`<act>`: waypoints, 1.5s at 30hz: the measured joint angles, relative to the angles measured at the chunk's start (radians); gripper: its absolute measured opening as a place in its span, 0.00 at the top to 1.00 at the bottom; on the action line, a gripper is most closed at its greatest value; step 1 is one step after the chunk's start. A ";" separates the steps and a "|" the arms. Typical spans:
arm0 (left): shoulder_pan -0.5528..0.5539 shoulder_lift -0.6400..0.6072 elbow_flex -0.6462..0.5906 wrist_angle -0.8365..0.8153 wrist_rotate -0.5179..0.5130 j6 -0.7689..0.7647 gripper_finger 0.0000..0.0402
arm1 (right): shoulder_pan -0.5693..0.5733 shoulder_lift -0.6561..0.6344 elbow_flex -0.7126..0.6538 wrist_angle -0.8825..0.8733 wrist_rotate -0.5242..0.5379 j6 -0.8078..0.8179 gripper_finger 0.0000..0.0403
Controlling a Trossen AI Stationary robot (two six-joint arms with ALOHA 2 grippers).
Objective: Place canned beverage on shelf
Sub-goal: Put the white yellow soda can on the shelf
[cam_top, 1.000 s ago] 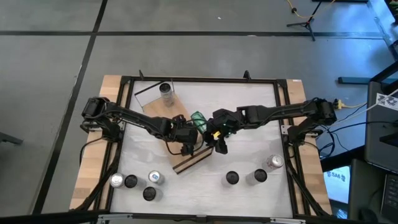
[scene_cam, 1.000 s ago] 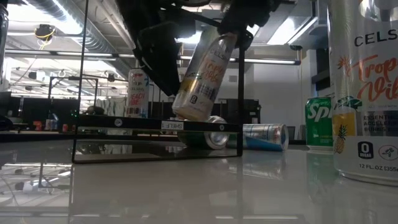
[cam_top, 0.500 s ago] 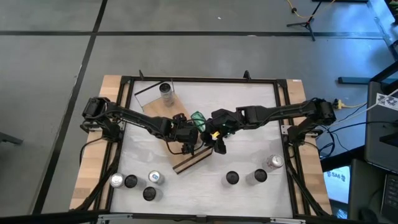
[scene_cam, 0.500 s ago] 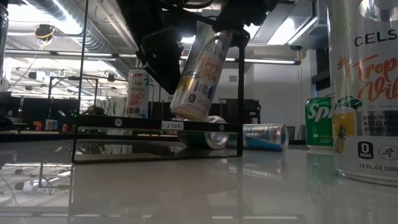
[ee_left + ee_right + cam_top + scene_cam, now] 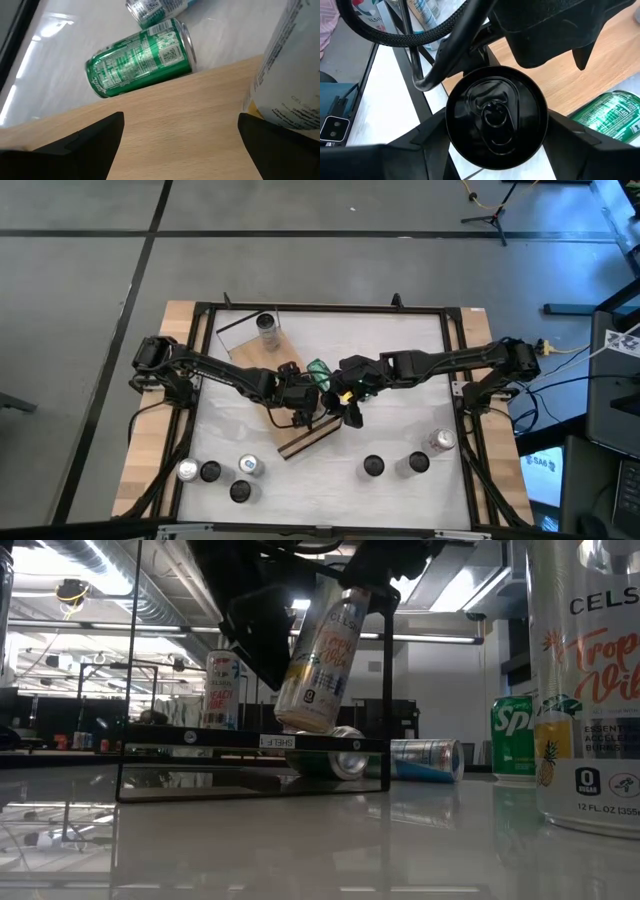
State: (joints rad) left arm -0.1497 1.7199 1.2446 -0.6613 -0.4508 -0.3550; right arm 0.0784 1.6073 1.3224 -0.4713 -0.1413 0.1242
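Observation:
The shelf (image 5: 262,360), a light-wood board, lies aslant on the table's left half. My right gripper (image 5: 350,404) is shut on a white canned beverage (image 5: 322,658), which tilts over the shelf's near part (image 5: 200,130). My left gripper (image 5: 180,122) hovers open close beside it over the board, its fingers (image 5: 80,145) wide apart with nothing between them. A green can (image 5: 140,62) lies on its side on the table next to the shelf's edge. Another can (image 5: 267,326) stands upright on the shelf's far end. My right gripper pinches the white can near its top end (image 5: 495,117), one finger on each side of the wall just under the lid. The fingers slant down from the table's right. The can is tilted, top toward the right gripper. Whether its lower end (image 5: 305,722) touches the board, I cannot tell.
Several cans stand along the table's near edge, at the left (image 5: 240,478) and at the right (image 5: 418,463). A blue and silver can (image 5: 425,758) lies on its side beyond the shelf. A dark frame (image 5: 330,308) rims the table.
The white can in my right gripper has tipped a little nearer to upright, its top moving over its lower end, which stays by the shelf. Both grippers keep their places.

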 joint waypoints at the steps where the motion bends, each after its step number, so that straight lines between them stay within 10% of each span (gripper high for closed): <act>1: 0.000 0.000 0.000 0.000 -0.004 0.000 0.04 | 0.000 0.000 0.000 0.000 0.000 0.000 0.36; 27: -0.001 -0.032 0.000 -0.050 -0.003 0.018 0.04 | 0.000 -0.003 0.028 -0.026 -0.001 -0.011 0.10; 45: -0.029 -0.266 0.002 -0.154 0.026 -0.005 0.04 | 0.000 -0.002 0.185 -0.160 -0.047 -0.527 0.11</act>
State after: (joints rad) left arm -0.1783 1.4534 1.2461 -0.8157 -0.4244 -0.3596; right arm 0.0780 1.6054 1.5070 -0.6315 -0.1887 -0.4025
